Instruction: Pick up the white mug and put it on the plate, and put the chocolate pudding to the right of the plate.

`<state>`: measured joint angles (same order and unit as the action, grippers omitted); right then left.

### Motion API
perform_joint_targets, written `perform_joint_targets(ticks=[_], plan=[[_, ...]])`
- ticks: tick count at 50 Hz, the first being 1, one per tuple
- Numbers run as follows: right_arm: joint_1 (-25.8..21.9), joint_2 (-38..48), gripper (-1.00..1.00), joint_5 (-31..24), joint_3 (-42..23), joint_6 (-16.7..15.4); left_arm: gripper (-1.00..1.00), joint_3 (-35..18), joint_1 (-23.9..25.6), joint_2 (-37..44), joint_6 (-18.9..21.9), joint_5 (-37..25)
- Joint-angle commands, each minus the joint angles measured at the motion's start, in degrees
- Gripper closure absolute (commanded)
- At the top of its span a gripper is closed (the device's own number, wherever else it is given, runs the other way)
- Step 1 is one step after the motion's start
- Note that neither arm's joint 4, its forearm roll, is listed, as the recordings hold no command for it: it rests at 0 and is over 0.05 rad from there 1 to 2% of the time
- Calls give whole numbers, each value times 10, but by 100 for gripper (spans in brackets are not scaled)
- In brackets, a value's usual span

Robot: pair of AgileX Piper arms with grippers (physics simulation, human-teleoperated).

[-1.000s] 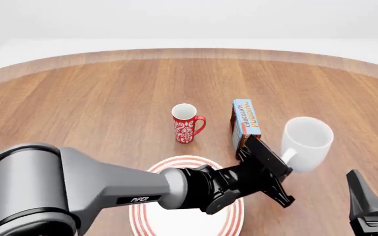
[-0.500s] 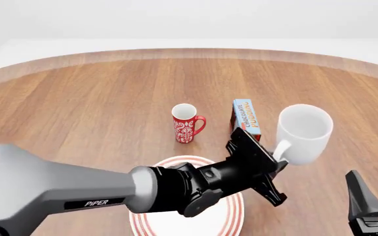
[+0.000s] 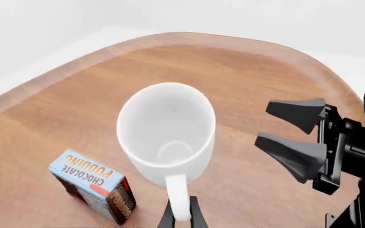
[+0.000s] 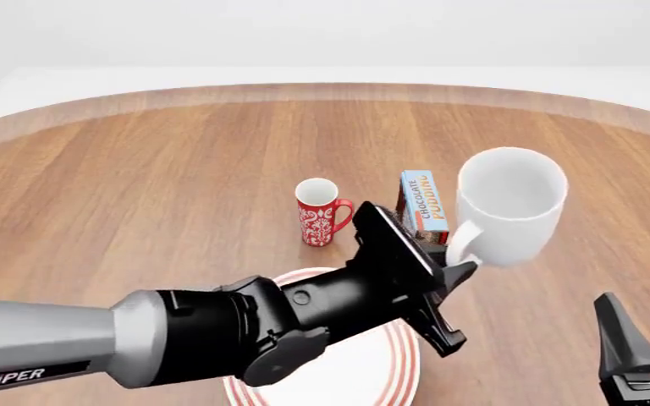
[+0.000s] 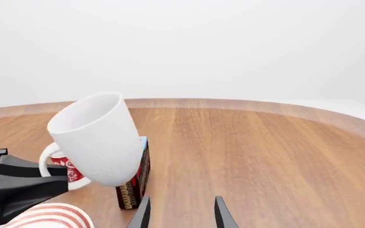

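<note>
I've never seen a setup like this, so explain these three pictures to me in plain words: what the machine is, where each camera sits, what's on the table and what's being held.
These are simulator renders of two robot arms at a wooden table. The front picture looks down from behind the arms; the other two come from cameras just behind each arm's jaws. The left gripper holds the white mug by its handle, lifted off the table and tilted. The right gripper waits with its jaws apart, holding nothing. On the table are a red patterned mug, a chocolate pudding box and, partly hidden under the left arm, a red-ringed plate.
</note>
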<state>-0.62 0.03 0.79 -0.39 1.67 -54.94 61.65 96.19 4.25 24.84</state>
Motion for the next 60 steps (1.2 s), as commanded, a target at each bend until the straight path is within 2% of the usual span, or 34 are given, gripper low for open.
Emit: perform_joint_targets(ticks=[1, 9, 30, 60], plan=[[0, 0, -100, -1, -1, 0, 100, 41, 1, -71, 15, -2], [0, 0, -100, 0, -1, 0, 100, 69, 11, -115, 29, -14], [0, 0, -100, -1, -2, -1, 100, 111, 2, -165, 46, -26], [2, 0, -100, 0, -2, -1, 100, 201, -46, -256, 50, -41]])
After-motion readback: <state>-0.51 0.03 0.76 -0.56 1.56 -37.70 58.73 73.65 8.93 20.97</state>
